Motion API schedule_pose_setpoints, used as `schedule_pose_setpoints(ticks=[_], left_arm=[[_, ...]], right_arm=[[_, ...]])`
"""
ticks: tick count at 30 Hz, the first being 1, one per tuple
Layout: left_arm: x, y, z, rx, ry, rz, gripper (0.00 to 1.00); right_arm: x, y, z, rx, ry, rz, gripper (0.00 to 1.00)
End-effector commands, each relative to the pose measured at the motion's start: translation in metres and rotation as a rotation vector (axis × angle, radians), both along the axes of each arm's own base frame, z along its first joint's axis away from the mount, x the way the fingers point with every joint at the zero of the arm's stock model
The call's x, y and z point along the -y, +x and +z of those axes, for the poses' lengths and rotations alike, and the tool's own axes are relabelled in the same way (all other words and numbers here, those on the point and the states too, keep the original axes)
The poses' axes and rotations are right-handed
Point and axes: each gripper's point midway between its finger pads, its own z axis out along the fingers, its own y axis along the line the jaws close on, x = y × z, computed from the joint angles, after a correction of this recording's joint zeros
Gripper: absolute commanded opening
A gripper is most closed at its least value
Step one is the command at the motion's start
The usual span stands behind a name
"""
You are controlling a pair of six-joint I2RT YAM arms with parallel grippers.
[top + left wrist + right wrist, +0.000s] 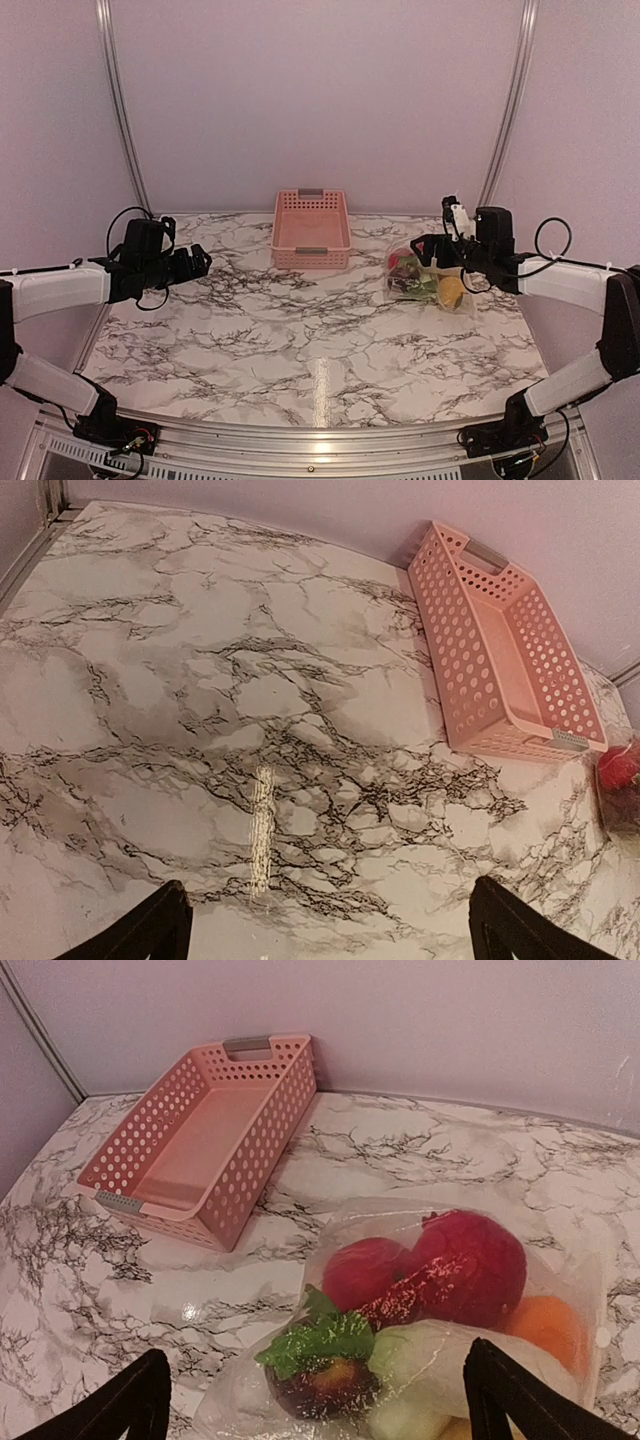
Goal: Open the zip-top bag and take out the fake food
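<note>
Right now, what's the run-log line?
left claw: open, empty | right claw: open, over zip-top bag | fake food: inside bag | pink basket: empty

Taking the table (pixel 300 340) centre as my dial, the basket (pixel 290 256) sits at 12 o'clock, near the far edge. At 2 o'clock, right of the basket, lies the zip-top bag (pixel 455 300) with the fake food (pixel 408 272) in it. My right gripper (pixel 422 252) is over the bag, and my left gripper (pixel 203 262) is at 10 o'clock.

Lab test booth: plain walls (pixel 320 90), alu frame (pixel 119 100).
</note>
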Motion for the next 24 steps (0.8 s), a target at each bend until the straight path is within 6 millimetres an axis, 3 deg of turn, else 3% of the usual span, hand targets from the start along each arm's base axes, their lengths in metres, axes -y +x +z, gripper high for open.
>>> schedule_pose_setpoints(ticks=[1,7,13,19,24], left_arm=[[0.003,-0.001,0.006,0.025,0.035,-0.017,0.99],[0.01,0.001,0.008,0.033,0.041,-0.046,0.99],[0.013,0.003,0.011,0.047,0.037,-0.058,0.99],[0.012,0.004,0.012,0.05,0.048,-0.056,0.99],[0.013,0.002,0.015,0.054,0.037,-0.059,0.99]], right_arm=[[0.017,0.009,0.003,-0.02,-0.013,-0.056,0.99],[0.049,0.022,-0.002,-0.067,-0.002,-0.131,0.99],[0.084,0.053,-0.007,-0.129,-0.049,-0.245,0.99],[0.081,0.082,-0.029,-0.216,-0.062,-0.222,0.99],[0.073,0.085,-0.054,-0.28,-0.053,-0.183,0.99]])
